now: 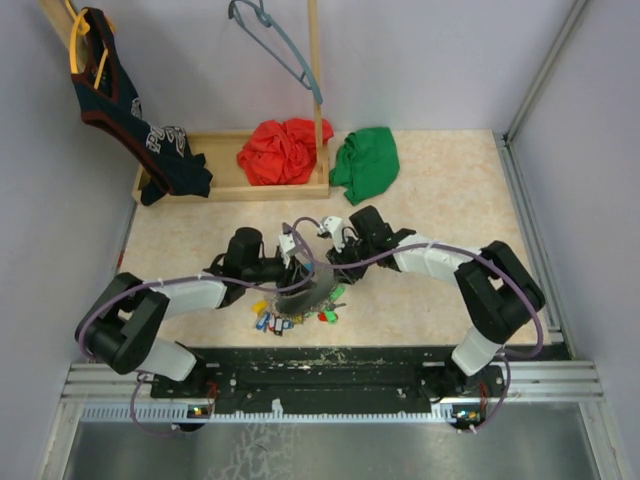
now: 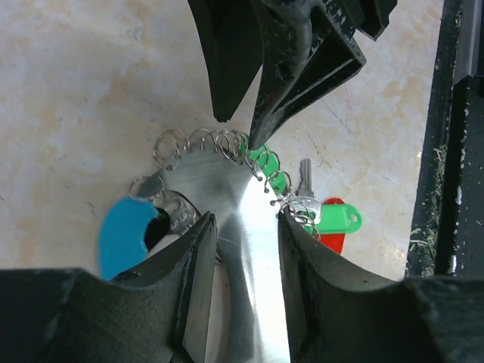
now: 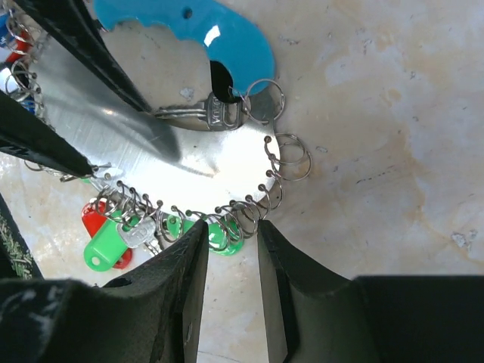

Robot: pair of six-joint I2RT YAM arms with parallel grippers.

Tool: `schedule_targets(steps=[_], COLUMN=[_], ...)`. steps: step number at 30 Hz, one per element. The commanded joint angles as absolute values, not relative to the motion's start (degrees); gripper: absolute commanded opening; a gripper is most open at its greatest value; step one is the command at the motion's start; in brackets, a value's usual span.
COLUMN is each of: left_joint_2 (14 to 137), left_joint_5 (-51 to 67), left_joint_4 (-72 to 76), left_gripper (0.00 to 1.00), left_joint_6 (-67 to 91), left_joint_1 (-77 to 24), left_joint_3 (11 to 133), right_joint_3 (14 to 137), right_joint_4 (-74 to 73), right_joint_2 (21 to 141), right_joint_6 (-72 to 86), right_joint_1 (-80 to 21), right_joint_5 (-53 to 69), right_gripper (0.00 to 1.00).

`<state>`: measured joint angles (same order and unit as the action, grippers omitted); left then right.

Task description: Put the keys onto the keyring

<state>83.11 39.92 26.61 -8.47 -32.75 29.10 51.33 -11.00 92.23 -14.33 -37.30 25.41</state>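
Observation:
The keyring (image 1: 305, 290) lies on the table between both arms: a shiny metal disc (image 3: 204, 159) with a light blue grip (image 3: 204, 30) and small wire rings round its rim. Keys (image 1: 272, 320) with green (image 2: 336, 219) and red (image 2: 333, 240) tags hang from those rings, and one bare key (image 3: 200, 117) lies on the disc. My left gripper (image 2: 243, 218) is open, its fingers standing either side of the disc (image 2: 219, 178). My right gripper (image 3: 231, 225) is open too, with its fingertips at the ringed rim opposite. Neither holds anything.
A wooden tray (image 1: 225, 185) at the back holds a red cloth (image 1: 283, 150), with a green cloth (image 1: 366, 163) beside it. A dark jersey (image 1: 130, 110) and a blue-grey hanger (image 1: 275, 40) hang above. The black base rail (image 1: 330, 365) runs along the near edge.

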Motion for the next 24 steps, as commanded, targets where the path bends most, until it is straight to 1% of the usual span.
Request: schedule_targets(steps=[1, 6, 15, 20, 24], left_joint_2=[82.3, 83.8, 88.4, 91.0, 92.5], left_joint_5=[39.2, 38.5, 37.9, 36.2, 35.0], left_joint_4=[28.7, 28.8, 29.0, 27.7, 26.1], left_gripper=[0.44, 0.44, 0.43, 0.39, 0.36], left_joint_6=[-1.7, -0.3, 0.3, 0.2, 0.3], left_joint_1=[-33.3, -34.0, -34.8, -34.9, -34.9], left_joint_3=[27.4, 27.0, 28.2, 29.0, 30.1], right_joint_3=[55.4, 55.5, 55.6, 55.4, 54.9], right_joint_4=[-15.3, -15.2, -13.5, -13.4, -12.7], right_joint_2=[94.1, 96.5, 98.8, 97.2, 95.5], right_joint_6=[-14.9, -15.5, -16.1, -17.3, -17.5], right_joint_1=[-36.8, -36.6, -36.6, -36.6, -36.5], right_joint_5=[26.6, 27.6, 29.5, 32.7, 34.9], right_gripper=[0.33, 0.32, 0.27, 0.26, 0.19])
